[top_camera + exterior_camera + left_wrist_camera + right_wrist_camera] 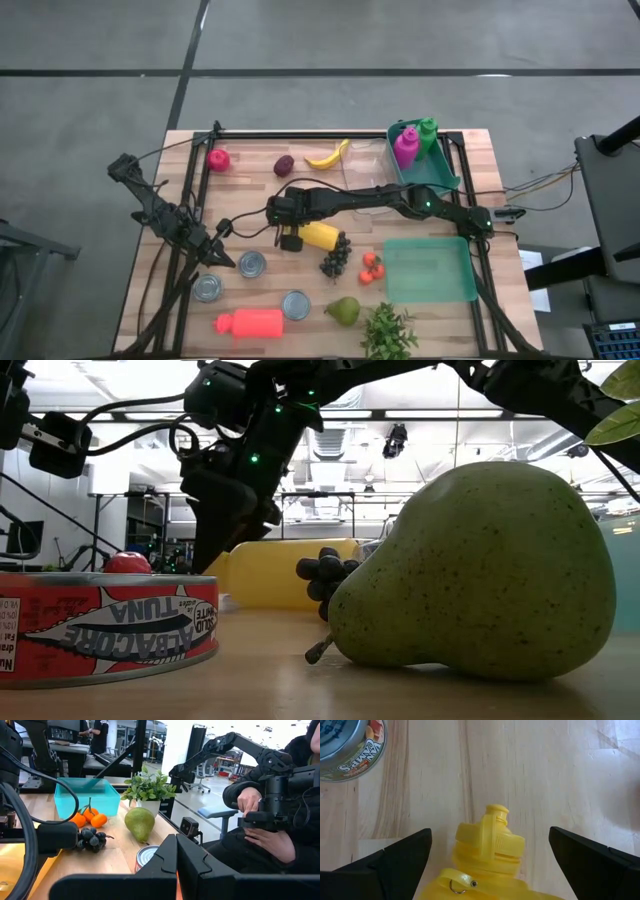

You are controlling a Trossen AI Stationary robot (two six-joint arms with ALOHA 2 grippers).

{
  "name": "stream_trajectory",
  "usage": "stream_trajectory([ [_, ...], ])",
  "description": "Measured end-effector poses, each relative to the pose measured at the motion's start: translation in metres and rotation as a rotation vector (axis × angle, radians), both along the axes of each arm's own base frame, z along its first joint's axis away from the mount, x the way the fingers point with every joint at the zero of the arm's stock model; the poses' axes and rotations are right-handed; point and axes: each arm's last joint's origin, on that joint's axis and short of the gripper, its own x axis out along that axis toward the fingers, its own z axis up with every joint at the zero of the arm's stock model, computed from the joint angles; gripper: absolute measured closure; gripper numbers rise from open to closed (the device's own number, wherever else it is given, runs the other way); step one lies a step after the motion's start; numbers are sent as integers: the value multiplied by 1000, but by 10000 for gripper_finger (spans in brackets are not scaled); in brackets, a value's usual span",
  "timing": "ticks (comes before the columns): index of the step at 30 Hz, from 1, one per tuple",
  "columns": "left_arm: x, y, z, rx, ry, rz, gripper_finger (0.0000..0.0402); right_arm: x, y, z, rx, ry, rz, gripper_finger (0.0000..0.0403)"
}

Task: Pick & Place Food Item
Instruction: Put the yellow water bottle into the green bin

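Observation:
A yellow squeeze bottle point(320, 236) lies on its side on the wooden table near the middle, its cap end point(492, 837) pointing toward the table's left edge. My right gripper point(490, 832) slants down over that cap end, open wide, one finger on each side of it and apart from it. The low view shows the same gripper point(232, 510) in front of the yellow bottle point(285, 570). My left gripper point(222, 258) waits shut near the table's left edge, level, holding nothing point(177, 865).
Around the bottle lie grapes point(336, 258), orange fruits point(371, 267), several cans point(252, 264), a pear point(343, 310), a red bottle point(250, 323) and a plant point(388, 332). A teal tray point(430, 268) sits right. A banana point(328, 155) and a bin with bottles point(422, 150) stand far back.

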Motion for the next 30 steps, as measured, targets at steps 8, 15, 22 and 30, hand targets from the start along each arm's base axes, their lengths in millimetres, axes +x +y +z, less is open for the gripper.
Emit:
stream_trajectory([
  [8,0,0,0,0,0,0,402,0,0,0,0,0,0,102],
  [15,0,0,0,0,0,0,402,0,0,0,-2,0,0,175],
  [22,0,0,0,0,0,0,402,0,0,0,-2,-1,-1,224],
  [30,0,0,0,0,0,0,402,0,0,1,-2,-1,-1,267],
])
